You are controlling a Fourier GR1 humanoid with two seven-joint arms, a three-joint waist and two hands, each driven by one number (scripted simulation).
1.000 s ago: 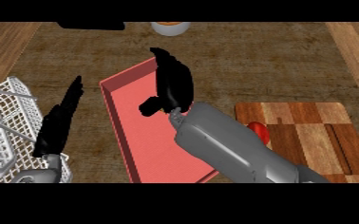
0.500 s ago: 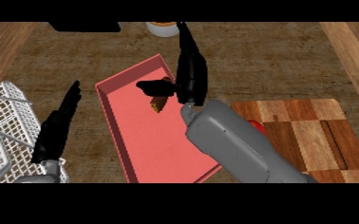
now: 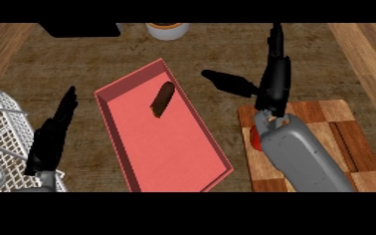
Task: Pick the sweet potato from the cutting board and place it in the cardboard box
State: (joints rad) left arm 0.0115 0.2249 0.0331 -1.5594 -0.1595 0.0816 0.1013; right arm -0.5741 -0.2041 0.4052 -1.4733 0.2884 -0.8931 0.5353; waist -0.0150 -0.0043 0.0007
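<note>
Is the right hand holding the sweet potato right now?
No, the sweet potato lies alone inside the red box, while the right hand is off beside the box with straight fingers and nothing in it.

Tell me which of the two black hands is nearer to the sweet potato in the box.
The right hand, above the cutting board, lies nearer the sweet potato in the red box; the left hand is by the white rack.

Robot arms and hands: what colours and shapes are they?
The right hand is black, long and thin, on a smooth, rounded grey forearm. The left hand is black and slim too; only a bit of grey shows at its wrist. No cables or markings show.
</note>
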